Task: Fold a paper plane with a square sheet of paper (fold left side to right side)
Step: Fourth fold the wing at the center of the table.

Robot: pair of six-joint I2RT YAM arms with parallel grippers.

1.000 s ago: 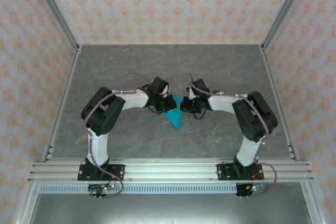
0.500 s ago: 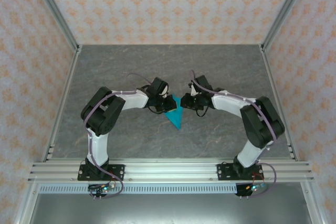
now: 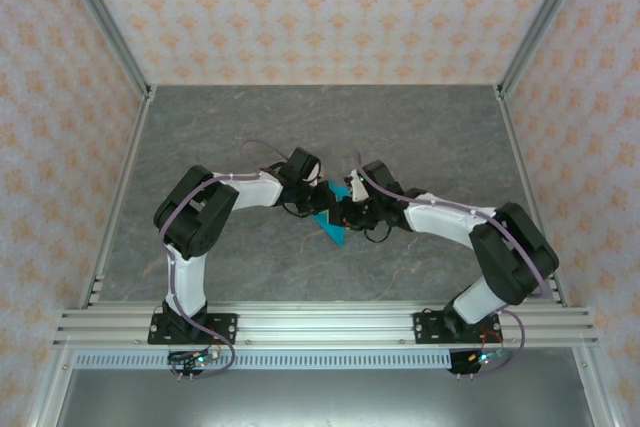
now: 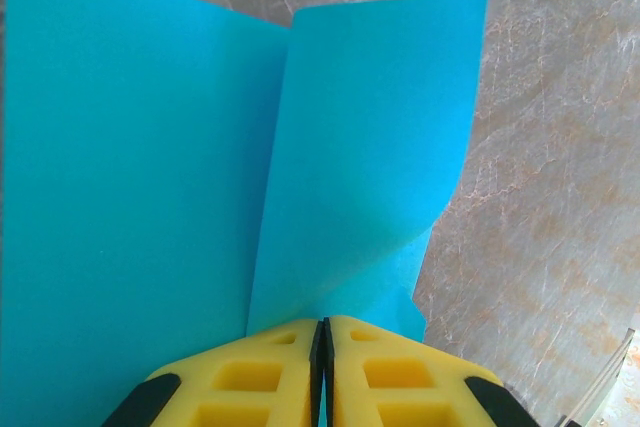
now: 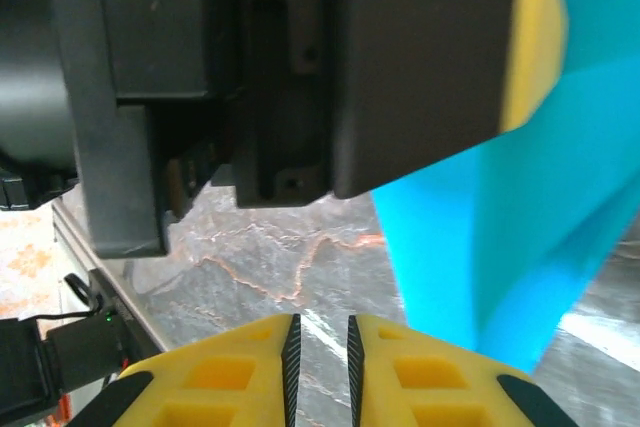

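The cyan-blue paper (image 3: 330,230) lies mid-table, folded into a narrow pointed shape with its tip toward the near edge. My left gripper (image 3: 320,197) is at the paper's far left edge. In the left wrist view my left gripper (image 4: 320,325) is shut on the paper (image 4: 130,177), and one flap (image 4: 380,147) stands up from a lengthwise crease. My right gripper (image 3: 346,213) hangs over the paper's right side, close to the left one. In the right wrist view my right gripper (image 5: 319,322) is open by a narrow gap with bare table between the pads, and the paper (image 5: 500,237) rises to its right.
The grey marbled table (image 3: 430,137) is framed by aluminium posts and a rail (image 3: 320,325) along the near edge. The left gripper's dark body (image 5: 300,67) looms close in front of the right wrist camera.
My right arm has swung left, from beside the paper to over its right side, close to the left gripper. The left arm and the paper stay put.
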